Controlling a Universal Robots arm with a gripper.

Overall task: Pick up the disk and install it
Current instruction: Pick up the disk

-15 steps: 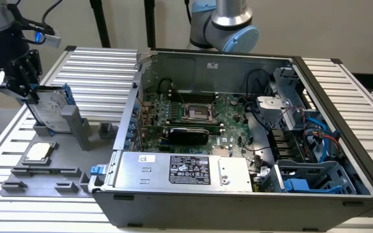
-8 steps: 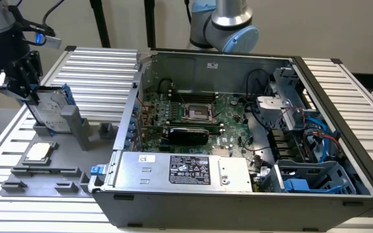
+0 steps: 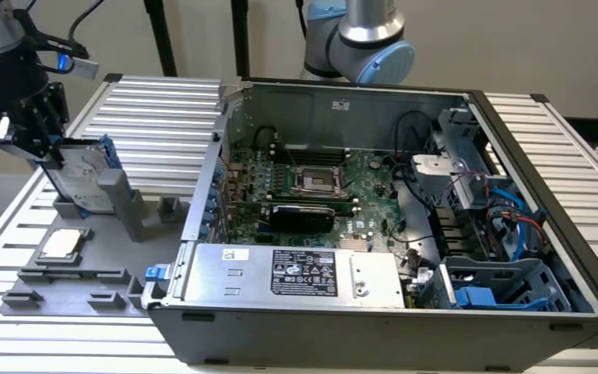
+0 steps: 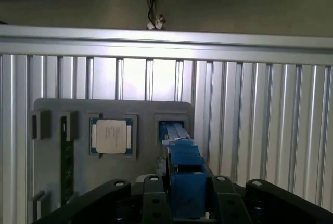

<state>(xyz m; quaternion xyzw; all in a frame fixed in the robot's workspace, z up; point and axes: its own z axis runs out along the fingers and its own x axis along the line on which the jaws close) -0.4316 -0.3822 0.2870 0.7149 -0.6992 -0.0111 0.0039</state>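
Observation:
The disk (image 3: 79,178), silver-grey with a blue plastic carrier, stands on edge in the upright slot of a grey fixture (image 3: 122,206) at the exterior view's left, outside the computer case. My gripper (image 3: 52,152) comes down onto its upper edge. In the wrist view the disk's blue carrier (image 4: 184,180) runs between my two black fingers (image 4: 154,199), which press against it on both sides, so the gripper is shut on the disk. Its lower end still reaches the fixture's slot (image 4: 174,126).
A square silver CPU chip (image 3: 60,244) (image 4: 111,136) lies in the grey fixture tray (image 3: 71,284). The open computer case (image 3: 382,101) lies to the exterior view's right, with motherboard (image 3: 310,183), grey power supply (image 3: 299,274) and blue drive bays (image 3: 497,292). A second robot arm (image 3: 367,39) stands behind it.

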